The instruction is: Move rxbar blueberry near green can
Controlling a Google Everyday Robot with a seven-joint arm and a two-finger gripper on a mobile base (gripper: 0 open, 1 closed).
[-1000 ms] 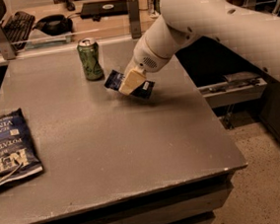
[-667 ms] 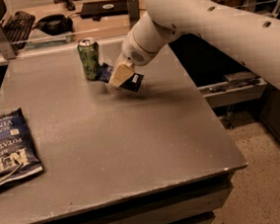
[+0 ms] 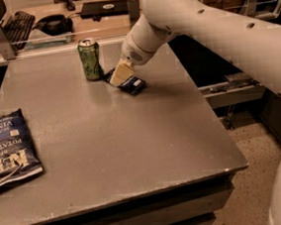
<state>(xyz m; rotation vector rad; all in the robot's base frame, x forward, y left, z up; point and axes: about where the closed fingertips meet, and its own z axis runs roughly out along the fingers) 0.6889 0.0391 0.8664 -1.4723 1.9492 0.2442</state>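
Note:
The green can (image 3: 89, 58) stands upright at the far middle of the grey table (image 3: 114, 147). The rxbar blueberry (image 3: 132, 85), a flat dark blue wrapper, is just right of the can, almost touching it, low at the table surface. My gripper (image 3: 122, 73) reaches down from the white arm (image 3: 196, 19) and is open over the bar's left end, covering part of it. The gripper is close to the can's right side and does not touch it.
A large blue potato chip bag (image 3: 7, 149) lies at the table's left edge. A glass rail (image 3: 49, 38) runs along the far edge, with a keyboard and headphones behind it. The table's right edge drops to the floor.
The arm has brought the bar from the right toward the can and lowered it to the table surface beside the can. The can and chip bag have not moved.

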